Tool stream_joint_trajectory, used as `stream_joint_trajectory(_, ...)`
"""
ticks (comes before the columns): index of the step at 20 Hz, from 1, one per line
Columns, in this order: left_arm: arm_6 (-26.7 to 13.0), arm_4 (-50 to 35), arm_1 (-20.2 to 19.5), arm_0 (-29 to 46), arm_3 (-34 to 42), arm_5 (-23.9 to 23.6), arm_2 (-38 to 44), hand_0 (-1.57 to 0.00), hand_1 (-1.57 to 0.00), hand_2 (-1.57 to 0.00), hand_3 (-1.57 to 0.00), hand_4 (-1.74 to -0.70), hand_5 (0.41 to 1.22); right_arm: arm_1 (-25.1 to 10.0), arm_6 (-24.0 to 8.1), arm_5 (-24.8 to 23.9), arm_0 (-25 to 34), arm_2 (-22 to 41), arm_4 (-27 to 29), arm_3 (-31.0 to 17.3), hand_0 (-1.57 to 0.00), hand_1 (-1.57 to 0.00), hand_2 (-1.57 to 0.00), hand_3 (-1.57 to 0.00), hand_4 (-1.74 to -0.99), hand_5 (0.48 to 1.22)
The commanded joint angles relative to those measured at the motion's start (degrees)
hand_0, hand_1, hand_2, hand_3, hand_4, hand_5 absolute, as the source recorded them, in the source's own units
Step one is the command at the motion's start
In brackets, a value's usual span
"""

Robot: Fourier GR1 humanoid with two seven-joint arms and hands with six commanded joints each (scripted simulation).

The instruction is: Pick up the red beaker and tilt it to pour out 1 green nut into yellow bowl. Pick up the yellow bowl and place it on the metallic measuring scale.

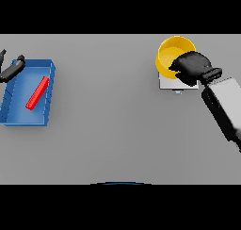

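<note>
Grey table (117, 130), far right: yellow bowl (170, 52) resting on the metallic measuring scale (167, 83), the right hand (190, 68) curled over its near-right rim. Left hand (12, 69) idle beside a blue tray (12, 117) holding a red object (37, 93).

I can't read any words, numbers, labels or signs here. The yellow bowl (170, 52) is plain. The metal scale (168, 83) under it shows no numbers I can make out. The blue tray (49, 90) and the red thing (37, 93) lying in it are plain too.
</note>
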State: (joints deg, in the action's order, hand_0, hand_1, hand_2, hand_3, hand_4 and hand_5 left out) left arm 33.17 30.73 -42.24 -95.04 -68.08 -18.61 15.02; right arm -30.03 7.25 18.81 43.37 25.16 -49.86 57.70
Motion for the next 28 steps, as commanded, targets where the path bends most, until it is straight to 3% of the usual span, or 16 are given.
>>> stream_joint_trajectory(1, 0.03, 0.06, -0.68, -0.70, -0.36, 0.24, -0.30, 0.00, 0.00, 0.00, 0.00, -0.72, 0.725, 0.21, 0.97, -1.24, 0.06, -0.21, -0.12, -1.84, -1.57, -1.57, -1.50, -1.17, -1.741, 1.221)
stream_joint_trajectory(8, 0.77, 0.01, -0.74, -0.38, -0.91, -0.15, -0.03, 0.00, 0.00, 0.00, 0.00, -0.72, 0.710, 2.31, 3.30, -3.97, 2.97, -2.27, 0.43, -13.43, -1.57, -1.57, -1.42, -1.35, -1.741, 1.221)
stream_joint_trajectory(11, 0.31, -0.09, -0.35, -0.43, -1.06, -0.32, 0.19, 0.00, 0.00, 0.00, 0.00, -0.73, 0.713, 3.44, 2.89, -2.94, 3.16, -2.95, 1.29, -15.37, -1.53, -1.57, -1.38, -1.44, -1.741, 1.221)
stream_joint_trajectory(13, 1.01, 0.01, -0.70, -0.05, -1.23, -0.65, 0.00, 0.00, 0.00, 0.00, 0.00, -0.73, 0.712, 3.14, 3.31, -2.02, 3.32, -3.02, 1.42, -15.70, -1.42, -1.57, -1.36, -1.49, -1.741, 1.221)
stream_joint_trajectory(15, 0.77, 0.33, -0.57, -0.73, -1.78, -0.42, -0.09, 0.00, 0.00, 0.00, 0.00, -0.73, 0.715, 3.25, 3.16, -1.45, 3.16, -3.04, 1.53, -15.48, -1.40, -1.57, -1.39, -1.36, -1.741, 1.221)
stream_joint_trajectory(16, -0.02, -0.04, -0.15, -0.08, -0.77, -0.24, 0.13, 0.00, 0.00, 0.00, 0.00, -0.73, 0.717, 3.43, 3.11, -1.24, 3.15, -3.34, 1.76, -15.63, -1.33, -1.46, -1.42, -1.20, -1.741, 1.221)
stream_joint_trajectory(17, -1.12, -0.24, -0.24, -0.24, 0.22, 0.30, -0.04, 0.00, 0.00, 0.00, 0.00, -0.73, 0.720, 3.28, 3.56, -1.09, 3.04, -3.67, 1.97, -15.58, -1.13, -1.32, -1.33, -1.06, -1.701, 1.221)
stream_joint_trajectory(19, 0.31, -0.03, -0.11, 0.31, 0.04, 0.33, 0.28, 0.00, 0.00, 0.00, 0.00, -0.73, 0.728, 3.10, 3.22, -0.15, 2.93, -4.39, 2.77, -15.63, -0.72, -0.98, -1.04, -0.83, -1.619, 1.072)
stream_joint_trajectory(21, -0.32, 0.04, -0.03, 0.10, 0.37, 0.79, 0.18, 0.00, 0.00, 0.00, 0.00, -0.73, 0.723, 3.50, 2.10, 0.01, 3.43, -4.07, 2.10, -16.70, -0.46, -0.70, -0.80, -0.67, -1.563, 0.971)
stream_joint_trajectory(24, -0.17, -0.12, -0.17, 0.61, 0.27, 0.40, 0.18, 0.00, 0.00, 0.00, 0.00, -0.72, 0.708, 2.76, 3.22, 0.17, 3.62, -3.34, 1.30, -17.18, -0.24, -0.38, -0.52, -0.53, -1.501, 0.877)
stream_joint_trajectory(26, -0.80, -0.31, 0.11, 0.36, 0.69, 0.65, 0.35, 0.00, 0.00, 0.00, 0.00, -0.72, 0.703, 2.92, 4.54, -0.18, 4.04, -2.75, 0.82, -17.71, -0.15, -0.24, -0.37, -0.45, -1.469, 0.842)
stream_joint_trajectory(28, -0.23, -0.44, -0.41, 0.57, 0.84, 0.77, 0.30, 0.00, 0.00, 0.00, 0.00, -0.72, 0.699, 3.18, 3.90, 0.36, 3.47, -2.58, 0.83, -17.76, -0.10, -0.16, -0.25, -0.38, -1.442, 0.814)
